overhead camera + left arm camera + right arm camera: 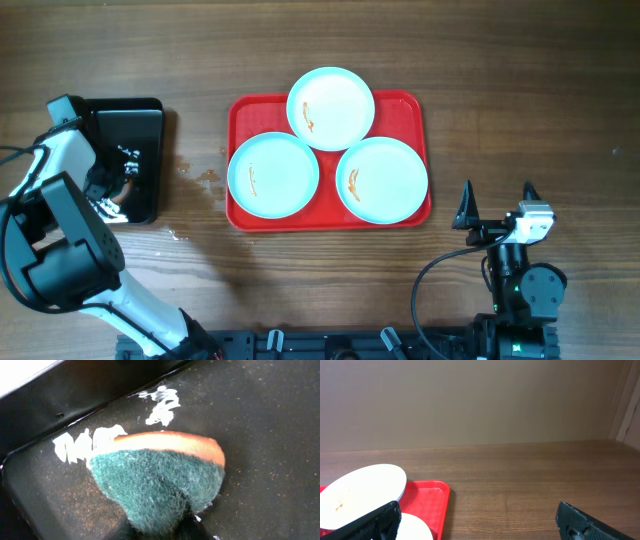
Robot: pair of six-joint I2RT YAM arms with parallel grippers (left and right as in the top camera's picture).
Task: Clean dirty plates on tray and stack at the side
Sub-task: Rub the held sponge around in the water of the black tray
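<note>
Three plates (pixel 331 108), each smeared orange, lie on your tray (pixel 238 112). Your left gripper (pixel 112 185) pinches the sponge (pixel 160 475) inside the black bin (pixel 140 120), well apart leftward. Your right gripper (pixel 497 192) stands spread, near the tray's right corner.

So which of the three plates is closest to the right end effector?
The plate at the tray's right near corner; the left plate and the far plate sit farther from the right end effector.
</note>
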